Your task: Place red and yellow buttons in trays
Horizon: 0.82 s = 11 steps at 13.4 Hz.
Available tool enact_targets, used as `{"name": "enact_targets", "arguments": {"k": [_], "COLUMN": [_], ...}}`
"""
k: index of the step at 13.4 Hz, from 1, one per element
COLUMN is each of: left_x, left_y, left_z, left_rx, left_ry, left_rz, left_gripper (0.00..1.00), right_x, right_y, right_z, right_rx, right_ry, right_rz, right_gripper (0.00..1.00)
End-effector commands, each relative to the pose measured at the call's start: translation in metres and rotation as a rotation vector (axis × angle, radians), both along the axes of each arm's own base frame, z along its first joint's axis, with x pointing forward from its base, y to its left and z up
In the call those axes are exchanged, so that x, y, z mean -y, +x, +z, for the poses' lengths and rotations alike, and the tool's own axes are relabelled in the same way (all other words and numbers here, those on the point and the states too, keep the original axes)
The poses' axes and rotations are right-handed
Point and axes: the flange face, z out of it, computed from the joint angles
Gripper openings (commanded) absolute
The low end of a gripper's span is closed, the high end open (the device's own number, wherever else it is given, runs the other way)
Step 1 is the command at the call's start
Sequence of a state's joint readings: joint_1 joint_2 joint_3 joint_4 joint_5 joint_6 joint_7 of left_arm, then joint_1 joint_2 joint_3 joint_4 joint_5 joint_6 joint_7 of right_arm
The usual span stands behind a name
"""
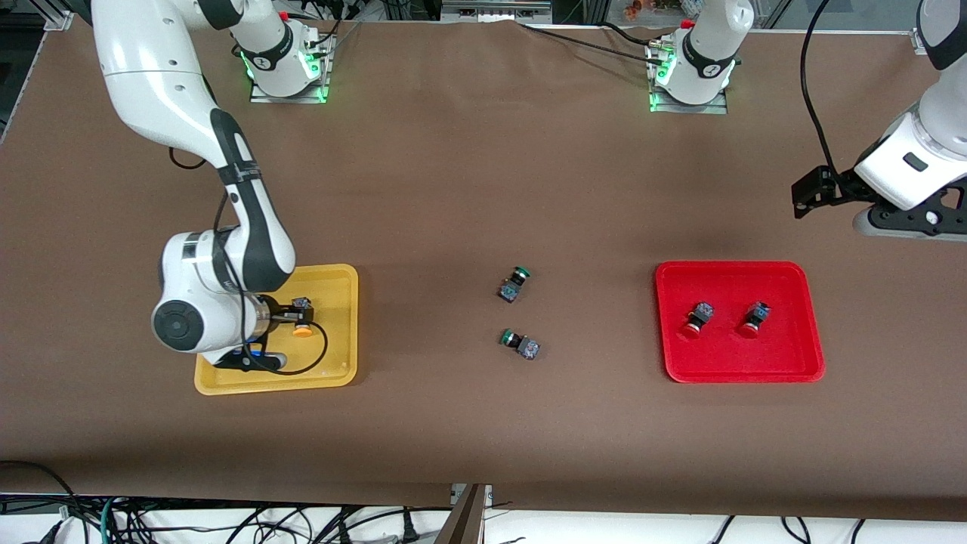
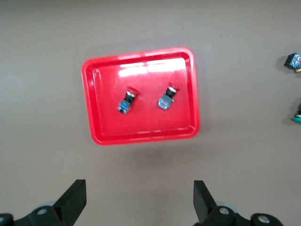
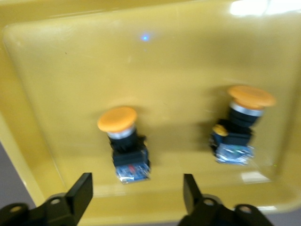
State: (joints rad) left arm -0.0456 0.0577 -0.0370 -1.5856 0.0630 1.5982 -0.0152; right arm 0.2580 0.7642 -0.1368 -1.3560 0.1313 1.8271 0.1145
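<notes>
My right gripper (image 3: 136,193) hangs low over the yellow tray (image 1: 340,279), at the right arm's end of the table. Its fingers (image 3: 80,190) stand apart and hold nothing; a yellow-capped button (image 3: 123,141) lies on the tray floor just under the gap between them. That button lies on its side, long axis running from its dark blocky body, which points toward my wrist, out to its round, domed orange-yellow cap. Beside it in the same tray lies the second yellow-capped button (image 3: 240,125), also on its side and roughly parallel, cap turned the same way. In the front view only one of the two (image 1: 302,321) shows past my wrist. The tray is smooth, glossy plastic, shallow, with rounded corners and a raised rim.

Near the middle of the brown, matte table (image 1: 483,166) lie two green-capped buttons, well apart from both trays: the nearer one (image 1: 521,343) has its cap toward the right arm's end, the farther one (image 1: 514,283) lies at a slant with its cap away from the camera.

In the red tray (image 1: 812,317), toward the left arm's end, two red-capped buttons (image 1: 696,318) (image 1: 753,319) lie side by side, not touching, both tilted alike, caps toward the camera.

My left gripper (image 2: 141,200) waits high above the table, beside the red tray, jaws wide apart and empty.
</notes>
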Motion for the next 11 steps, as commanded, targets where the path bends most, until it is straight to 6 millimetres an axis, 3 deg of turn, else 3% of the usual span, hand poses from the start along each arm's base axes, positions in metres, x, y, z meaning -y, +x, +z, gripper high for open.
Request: {"name": "enact_targets", "arguments": {"k": [1,5,7,8,11], "left_x": [-0.011,-0.003,-0.001,0.001,0.001], "left_y": [-0.017,-0.014,-0.015,-0.014,-0.015], "left_z": [-0.001,0.011,0.014,0.015,0.016], "left_rx": [-0.027,-0.005,-0.003,0.0,0.0], "left_ry": [-0.048,-0.07,-0.071,-0.069,-0.068], "left_rz": [0.033,0.019,0.014,0.011,0.012], "left_gripper": [1.0,1.0,1.0,1.0,1.0], "right_x": [0.019,0.028,0.04,0.037,0.069], "right_y": [0.0,-0.025,-0.058,-0.077,-0.129], "right_z": [0.086,0.204,0.271,0.305,0.364], "right_rx": [-0.01,0.028,0.035,0.058,0.102], "right_ry": [0.023,0.047,0.088,0.108,0.049], "right_rz": [0.074,0.075,0.066,0.087,0.081], "right_gripper": [1.0,1.0,1.0,1.0,1.0]}}
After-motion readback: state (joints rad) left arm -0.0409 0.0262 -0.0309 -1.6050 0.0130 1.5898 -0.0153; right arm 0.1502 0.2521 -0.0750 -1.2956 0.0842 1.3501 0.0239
